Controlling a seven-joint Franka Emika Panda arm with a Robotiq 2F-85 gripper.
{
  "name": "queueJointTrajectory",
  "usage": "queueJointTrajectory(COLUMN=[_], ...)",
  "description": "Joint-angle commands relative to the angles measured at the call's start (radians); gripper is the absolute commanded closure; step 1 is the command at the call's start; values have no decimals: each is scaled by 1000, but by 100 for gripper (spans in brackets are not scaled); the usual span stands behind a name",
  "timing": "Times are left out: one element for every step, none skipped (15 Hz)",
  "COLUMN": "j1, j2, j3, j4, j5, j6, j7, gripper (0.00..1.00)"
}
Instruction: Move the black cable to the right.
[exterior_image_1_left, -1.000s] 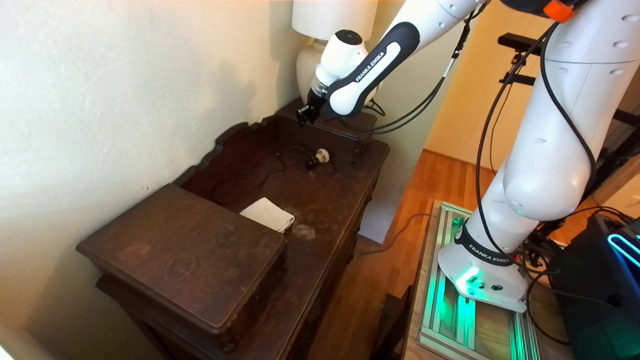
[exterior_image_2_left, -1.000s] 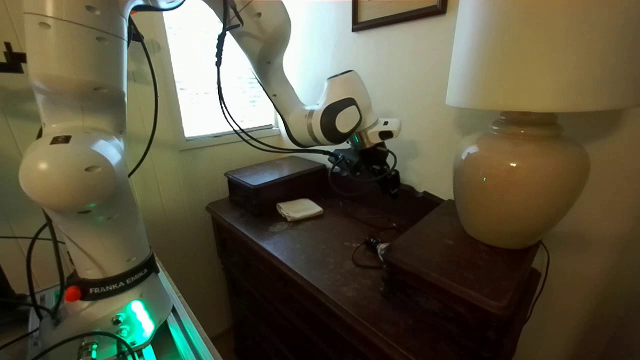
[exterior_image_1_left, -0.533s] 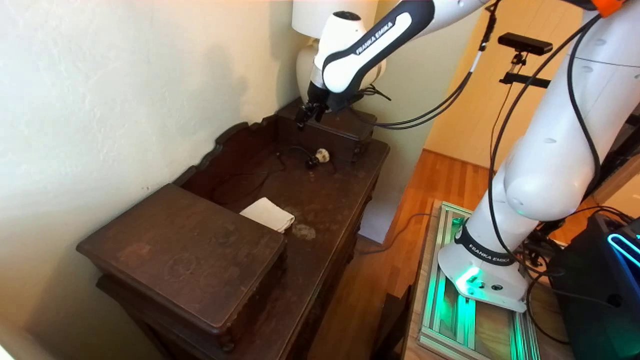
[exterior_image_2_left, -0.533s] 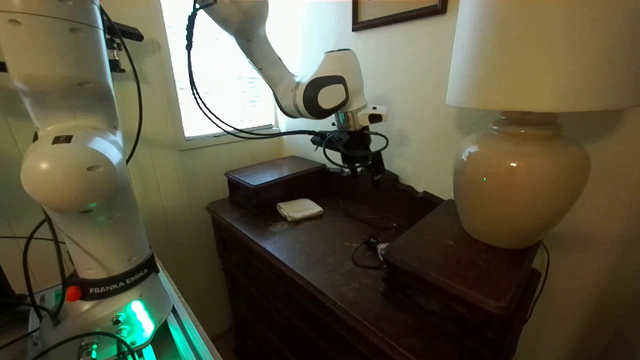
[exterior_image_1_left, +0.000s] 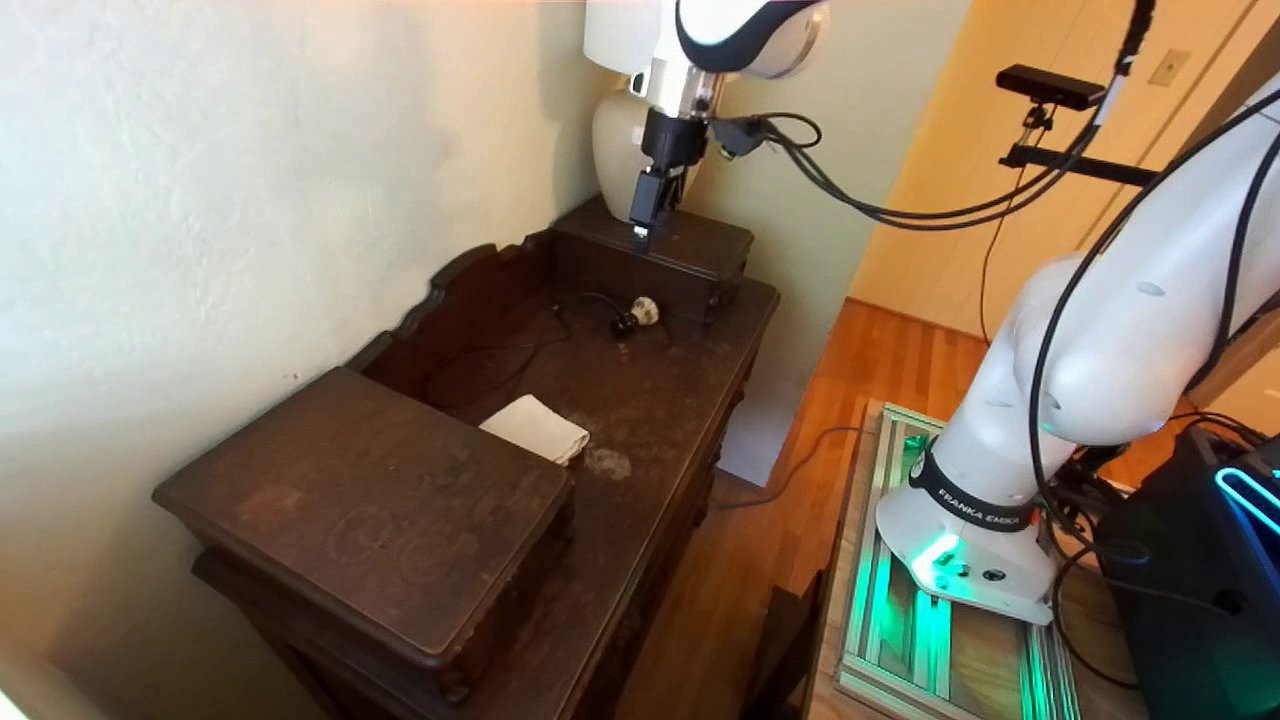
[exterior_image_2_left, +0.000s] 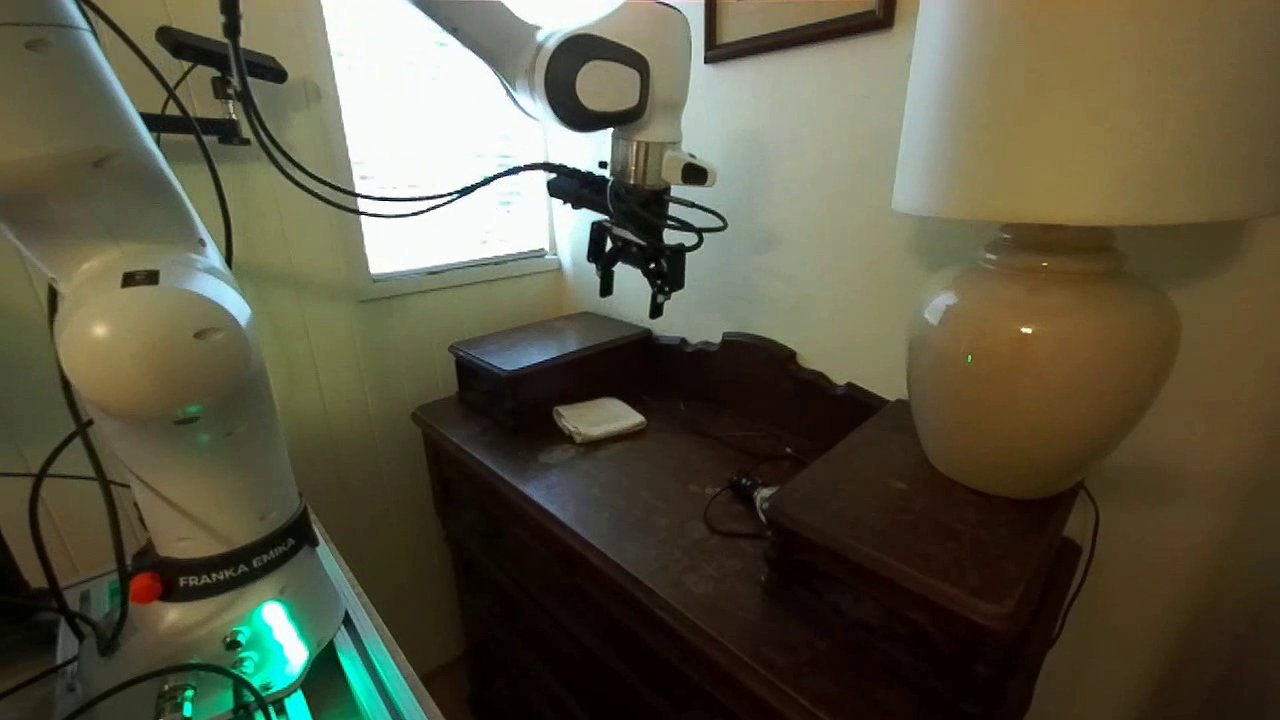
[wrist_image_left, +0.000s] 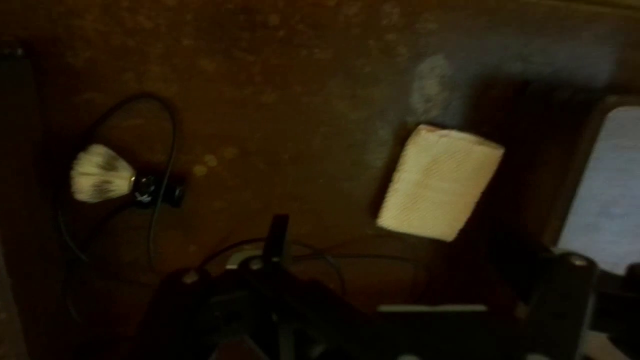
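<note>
The black cable (wrist_image_left: 370, 256) lies in loose curves on the dark dresser top (exterior_image_2_left: 620, 500), toward its back edge. One loop (wrist_image_left: 173, 130) of it passes over the handle of a shaving brush; in an exterior view that loop (exterior_image_2_left: 708, 510) shows faintly beside the small raised box. High above the dresser, my gripper (exterior_image_2_left: 631, 300) points down, its two fingers spread with nothing between them. In the wrist view a finger (wrist_image_left: 277, 235) covers part of the cable from above without reaching it. Dark shade hides where the cable's far stretches run.
A shaving brush (wrist_image_left: 102, 175) with a black handle lies near a raised box (exterior_image_2_left: 920, 540) that carries a big lamp (exterior_image_2_left: 1040, 370). A folded white cloth (wrist_image_left: 440, 185) lies near the opposite raised box (exterior_image_1_left: 370, 510). A carved back rail (exterior_image_1_left: 470, 275) runs along the wall.
The arm has lifted and drawn back toward its base, and the gripper has swung to point straight down. Its spread fingers now show clearly. Cable, brush and cloth lie as before.
</note>
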Motion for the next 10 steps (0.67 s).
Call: queueJointTrajectory(j1=[30,34,27,29,30,30,31,31,32,32], j2=[-84,-98,-65,-79,-88,-92,-92,-91,-91,-91], j3=[-45,-54,-37,-43,-47,-49,-49,-49,-49,-49], j4=[22,28,21,26,28,29,28,28,28,28], j5=[74,90,42,52,57,58,59,60,60,60], j6=[-204,-240,-173,-203,-215,-220,-221,-221,-221,-221], j7=[-69,-85,-42,-52,-57,-59,-61,-62,-63,-63], gripper=[0,0,0,0,0,0,0,0,0,0])
